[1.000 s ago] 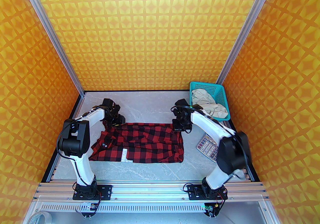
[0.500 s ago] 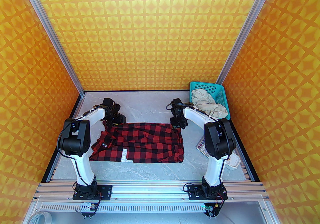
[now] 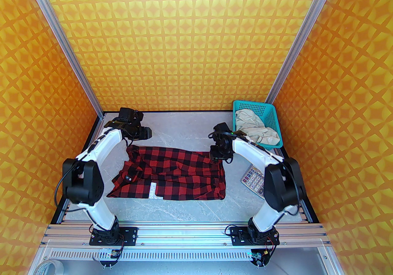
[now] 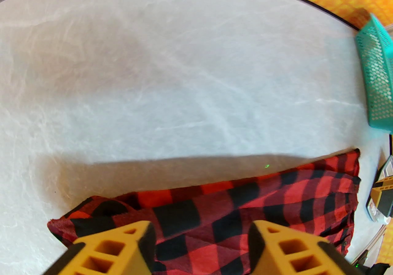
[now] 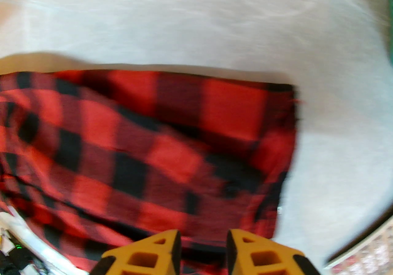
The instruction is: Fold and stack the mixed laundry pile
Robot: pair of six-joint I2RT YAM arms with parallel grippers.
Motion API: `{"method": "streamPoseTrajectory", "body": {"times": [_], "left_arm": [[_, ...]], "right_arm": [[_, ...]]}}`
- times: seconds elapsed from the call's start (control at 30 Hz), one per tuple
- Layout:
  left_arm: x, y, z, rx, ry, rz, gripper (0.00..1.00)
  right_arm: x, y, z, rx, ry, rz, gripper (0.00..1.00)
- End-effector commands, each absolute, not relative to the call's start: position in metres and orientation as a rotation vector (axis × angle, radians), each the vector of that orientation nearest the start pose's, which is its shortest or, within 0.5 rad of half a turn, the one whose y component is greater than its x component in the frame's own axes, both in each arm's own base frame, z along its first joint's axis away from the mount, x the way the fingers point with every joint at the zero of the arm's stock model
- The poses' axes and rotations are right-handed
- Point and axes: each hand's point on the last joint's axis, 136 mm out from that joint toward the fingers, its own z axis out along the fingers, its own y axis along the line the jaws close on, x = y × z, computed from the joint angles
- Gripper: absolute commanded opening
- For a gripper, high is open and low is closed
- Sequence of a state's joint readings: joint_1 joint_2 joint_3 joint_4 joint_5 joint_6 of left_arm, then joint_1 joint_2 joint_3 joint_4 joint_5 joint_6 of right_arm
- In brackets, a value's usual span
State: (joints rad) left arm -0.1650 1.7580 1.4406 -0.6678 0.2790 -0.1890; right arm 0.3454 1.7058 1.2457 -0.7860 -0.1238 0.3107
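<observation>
The red-and-black check shirt (image 3: 178,172) lies spread on the grey table, white lettering (image 3: 152,190) near its front edge. The cream garment (image 3: 258,129) sits bunched in the teal basket (image 3: 236,104). My left gripper (image 3: 144,133) hovers behind the shirt's far left corner, clear of the cloth. In the left wrist view its fingers (image 4: 199,230) stand apart over the shirt (image 4: 245,203), holding nothing. My right gripper (image 3: 218,157) hangs at the shirt's far right corner. The blurred right wrist view shows its fingers (image 5: 202,237) slightly apart above the shirt (image 5: 153,144).
A grey calculator (image 3: 253,180) lies right of the shirt, beside the right arm. The basket (image 4: 376,74) stands in the back right corner. Bare table runs behind the shirt and along its front edge. A tape roll (image 3: 46,267) lies below the near rail.
My left gripper has lifted off the shirt's far left corner and moved back and left. The right gripper's fingers have parted at the far right corner, and the right elbow swung about.
</observation>
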Motion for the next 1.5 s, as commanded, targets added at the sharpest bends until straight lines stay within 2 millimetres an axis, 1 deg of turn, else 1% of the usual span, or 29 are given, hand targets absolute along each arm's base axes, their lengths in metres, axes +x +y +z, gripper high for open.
{"method": "streamPoseTrajectory", "body": {"times": [0.0,0.03,0.13,0.27,0.33,0.37,0.43,0.47,0.5,0.57,0.6,0.63,0.7,0.73,0.77,0.8,0.83,0.87,0.93,1.0,1.03,1.07,1.13,1.2,1.23,1.3,1.37,1.43,1.47], "left_arm": [[0.429,-0.132,0.088,0.056,2.721,-0.502,0.38],[0.428,-0.131,0.077,0.037,2.743,-0.500,0.35],[0.419,-0.127,0.057,-0.015,2.780,-0.491,0.31],[0.393,-0.118,0.032,-0.059,2.839,-0.458,0.30],[0.379,-0.113,0.021,-0.091,2.856,-0.455,0.29],[0.376,-0.111,0.017,-0.100,2.860,-0.454,0.30],[0.372,-0.106,0.010,-0.114,2.877,-0.448,0.32],[0.373,-0.106,0.011,-0.112,2.875,-0.447,0.35],[0.377,-0.107,0.016,-0.107,2.858,-0.450,0.40],[0.387,-0.107,0.036,-0.102,2.814,-0.449,0.50],[0.393,-0.107,0.049,-0.097,2.789,-0.445,0.56],[0.398,-0.108,0.066,-0.089,2.758,-0.444,0.59],[0.406,-0.107,0.100,-0.079,2.690,-0.440,0.62],[0.407,-0.105,0.117,-0.075,2.661,-0.429,0.63],[0.404,-0.103,0.131,-0.078,2.640,-0.416,0.63],[0.399,-0.100,0.140,-0.086,2.626,-0.395,0.63],[0.389,-0.093,0.147,-0.111,2.618,-0.365,0.62],[0.377,-0.087,0.149,-0.148,2.614,-0.339,0.59],[0.348,-0.078,0.140,-0.229,2.632,-0.321,0.52],[0.319,-0.072,0.123,-0.318,2.659,-0.326,0.41],[0.306,-0.070,0.112,-0.357,2.678,-0.327,0.35],[0.295,-0.068,0.100,-0.390,2.699,-0.327,0.27],[0.287,-0.067,0.081,-0.429,2.737,-0.321,0.14],[0.289,-0.069,0.064,-0.451,2.760,-0.330,0.04],[0.294,-0.069,0.056,-0.457,2.766,-0.326,0.01],[0.309,-0.066,0.039,-0.489,2.771,-0.319,0.00],[0.331,-0.062,0.023,-0.536,2.776,-0.317,0.00],[0.355,-0.062,0.013,-0.562,2.769,-0.324,0.00],[0.372,-0.063,0.011,-0.573,2.758,-0.341,0.00]], "right_arm": [[0.360,0.160,0.066,0.005,2.869,0.395,0.27],[0.362,0.158,0.060,0.014,2.876,0.373,0.27],[0.359,0.149,0.043,0.041,2.921,0.292,0.27],[0.351,0.133,0.021,0.083,2.972,0.186,0.27],[0.348,0.127,0.011,0.092,2.994,0.135,0.27],[0.347,0.125,0.008,0.090,3.000,0.118,0.27],[0.349,0.120,0.003,0.076,3.011,0.066,0.27],[0.350,0.120,0.004,0.070,3.012,0.059,0.27],[0.351,0.120,0.006,0.056,3.013,0.053,0.28],[0.353,0.121,0.020,0.035,3.010,0.054,0.29],[0.354,0.122,0.030,0.026,2.990,0.064,0.30],[0.356,0.122,0.040,0.020,2.968,0.068,0.30],[0.357,0.122,0.061,0.004,2.934,0.082,0.32],[0.358,0.123,0.071,-0.005,2.913,0.094,0.32],[0.357,0.125,0.077,-0.012,2.905,0.107,0.32],[0.357,0.128,0.082,-0.020,2.894,0.126,0.32],[0.356,0.131,0.085,-0.026,2.887,0.146,0.32],[0.357,0.135,0.087,-0.031,2.881,0.169,0.32],[0.360,0.143,0.084,-0.038,2.874,0.215,0.30],[0.365,0.147,0.077,-0.037,2.877,0.233,0.28],[0.368,0.150,0.073,-0.041,2.883,0.238,0.26],[0.372,0.151,0.066,-0.042,2.894,0.239,0.24],[0.379,0.155,0.057,-0.042,2.899,0.239,0.20],[0.384,0.156,0.046,-0.035,2.915,0.232,0.17],[0.383,0.156,0.040,-0.028,2.928,0.229,0.16],[0.380,0.158,0.031,-0.010,2.944,0.246,0.15],[0.374,0.156,0.023,0.018,2.962,0.248,0.15],[0.366,0.153,0.017,0.048,2.977,0.237,0.14],[0.362,0.152,0.014,0.066,2.987,0.245,0.13]]}}
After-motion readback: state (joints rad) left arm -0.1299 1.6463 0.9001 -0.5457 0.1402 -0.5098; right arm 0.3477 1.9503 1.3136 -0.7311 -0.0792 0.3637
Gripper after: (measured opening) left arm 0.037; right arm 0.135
